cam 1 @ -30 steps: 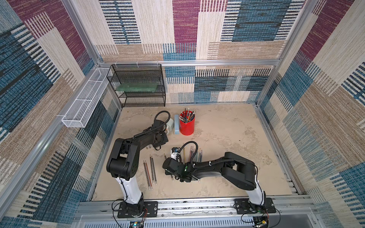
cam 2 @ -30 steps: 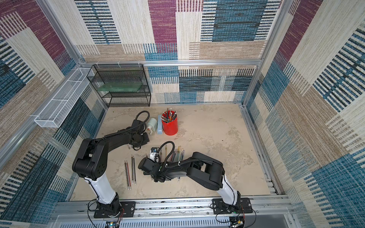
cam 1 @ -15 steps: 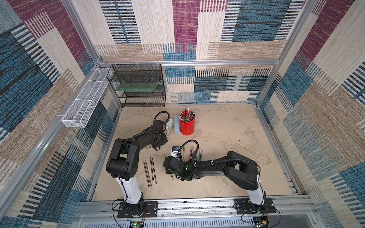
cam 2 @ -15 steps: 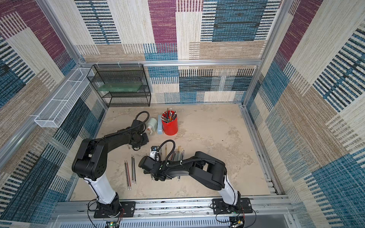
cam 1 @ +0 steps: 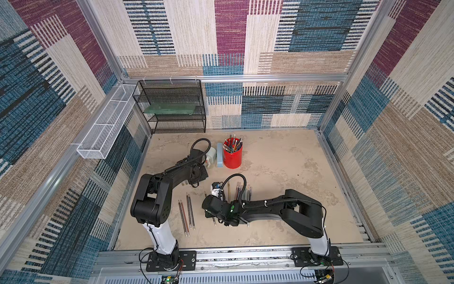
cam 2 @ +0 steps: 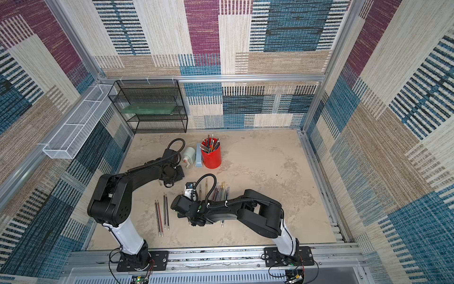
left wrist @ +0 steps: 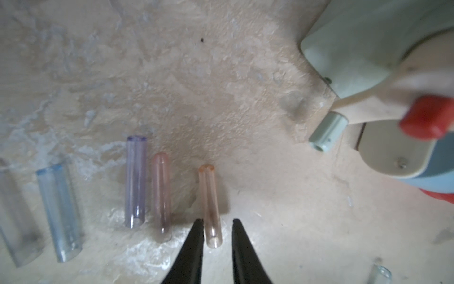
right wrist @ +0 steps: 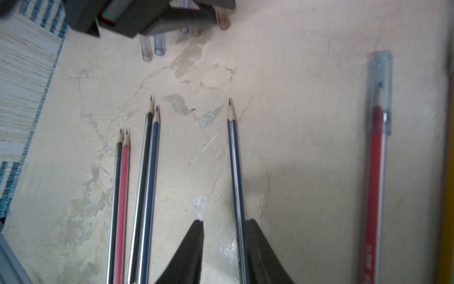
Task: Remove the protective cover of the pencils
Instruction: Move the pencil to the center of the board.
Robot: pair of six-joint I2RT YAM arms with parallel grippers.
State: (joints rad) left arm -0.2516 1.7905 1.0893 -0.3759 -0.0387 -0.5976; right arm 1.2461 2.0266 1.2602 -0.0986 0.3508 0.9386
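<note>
In the left wrist view my left gripper (left wrist: 217,220) is open, with an orange see-through cover (left wrist: 210,204) lying on the table between its fingertips. Pink (left wrist: 161,196), purple (left wrist: 135,182) and blue (left wrist: 59,211) covers lie beside it. In the right wrist view my right gripper (right wrist: 224,220) is open, and a bare dark-blue striped pencil (right wrist: 234,157) lies on the table against one finger. Several bare pencils (right wrist: 137,184) lie next to it. A red pencil (right wrist: 375,184) still wears its clear cover (right wrist: 379,93). More covered pencils (cam 1: 242,191) lie behind the right arm.
A red cup (cam 1: 232,156) holding pencils stands at the back, with a pale hand-crank sharpener (cam 1: 210,157) and a blue-grey block (cam 1: 219,158) beside it. A black mesh shelf (cam 1: 172,105) fills the back left corner. A white wire basket (cam 1: 105,125) hangs on the left wall.
Both grippers' jaws have parted: the left has let go of the orange cover and the right of the dark-blue pencil. The arms have barely moved.
</note>
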